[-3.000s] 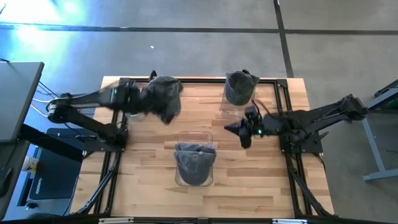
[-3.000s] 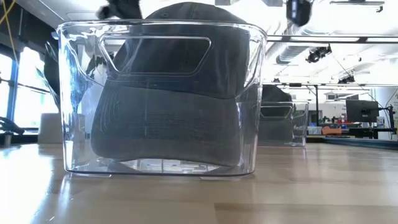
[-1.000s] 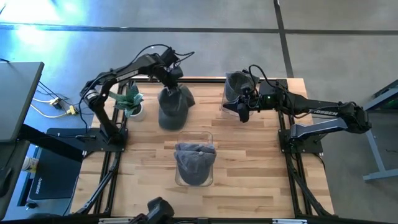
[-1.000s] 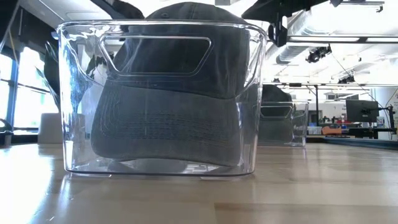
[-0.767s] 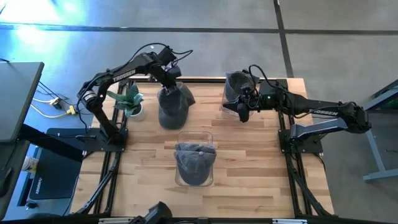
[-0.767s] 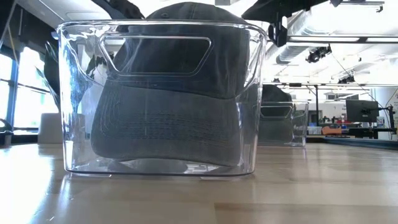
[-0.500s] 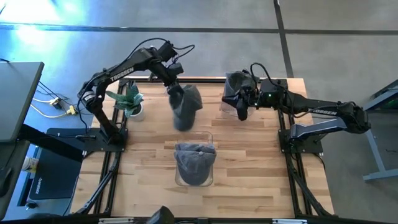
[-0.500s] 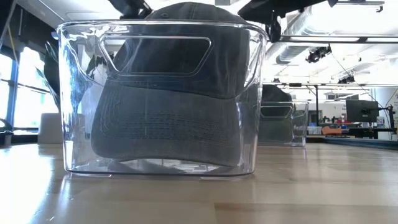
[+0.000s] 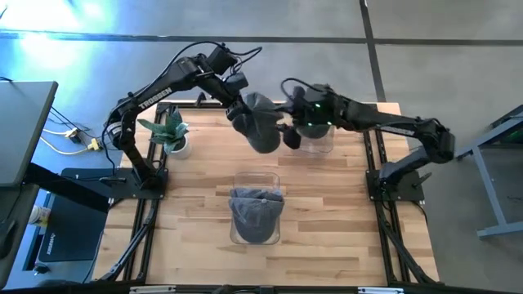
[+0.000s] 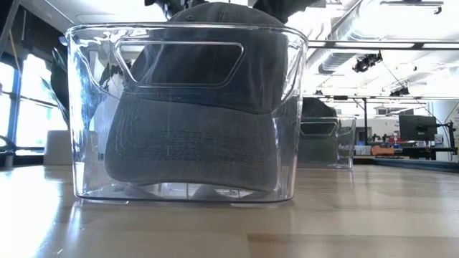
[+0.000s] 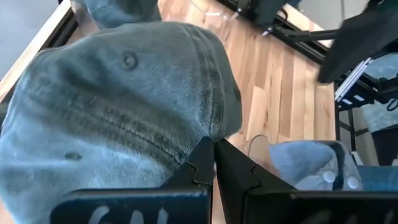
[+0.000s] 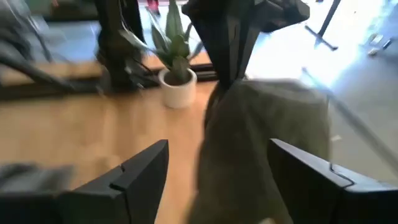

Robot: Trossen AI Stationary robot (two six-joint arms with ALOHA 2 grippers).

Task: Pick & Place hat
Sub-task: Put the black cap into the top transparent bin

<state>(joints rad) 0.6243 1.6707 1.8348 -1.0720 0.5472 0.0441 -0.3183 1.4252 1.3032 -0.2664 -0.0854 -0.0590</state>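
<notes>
High view, hat [image 9: 261, 126] pinched in left claw [image 9: 239, 109], right claw [image 9: 291, 135] spread beside it

Three grey hats are in sight: one hanging hat [image 9: 260, 122] above the counter [image 9: 196, 212], one hat in the near bin [image 9: 256, 214], and one hat in the far bin [image 10: 316, 109]. Two clear bins stand on the counter, the near bin [image 9: 256, 181] and the far bin [image 9: 315, 144]. One potted plant [image 9: 170, 132] and two robot arms complete the count.
</notes>
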